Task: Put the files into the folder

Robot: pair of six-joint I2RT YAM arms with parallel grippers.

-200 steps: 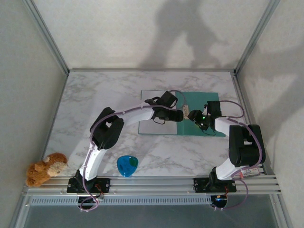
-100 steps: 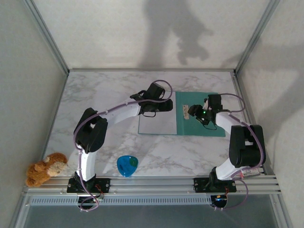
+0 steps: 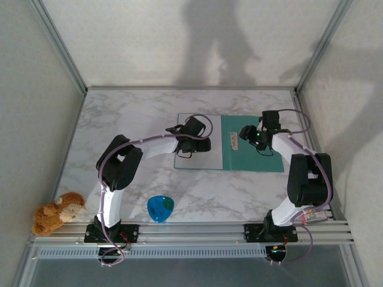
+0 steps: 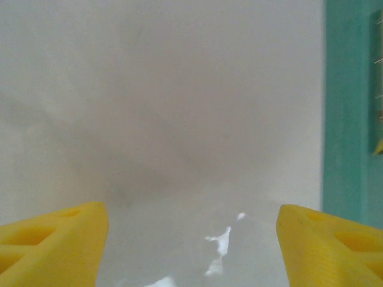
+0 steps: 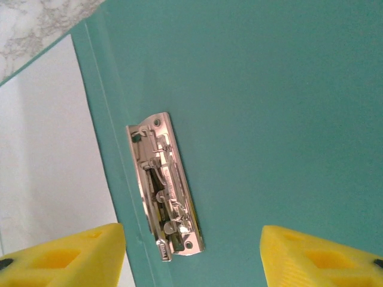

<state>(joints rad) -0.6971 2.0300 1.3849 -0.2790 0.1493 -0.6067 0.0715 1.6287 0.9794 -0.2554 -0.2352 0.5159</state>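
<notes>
The folder (image 3: 257, 156) lies opened flat on the marble table, its teal half to the right with a metal clip (image 3: 232, 139) beside the spine. Left of the spine lies a pale grey glossy rectangle (image 3: 194, 162); whether this is the files or the folder's pale flap I cannot tell. My left gripper (image 3: 197, 143) hovers low over that pale surface (image 4: 179, 107), open and empty (image 4: 191, 239), the teal spine (image 4: 344, 119) at its right. My right gripper (image 3: 248, 136) is open over the teal half (image 5: 269, 89), the clip (image 5: 166, 188) just ahead between its fingers (image 5: 191, 239), untouched.
A small blue cup (image 3: 160, 207) stands near the front of the table, between the arm bases. A brown plush toy (image 3: 57, 212) lies at the front left corner. Metal frame posts (image 3: 60, 45) and pale walls close in the table on three sides.
Both grippers were together at the clip. The left one has moved left onto the pale part. The right one has risen and shifted slightly toward the back of the table.
</notes>
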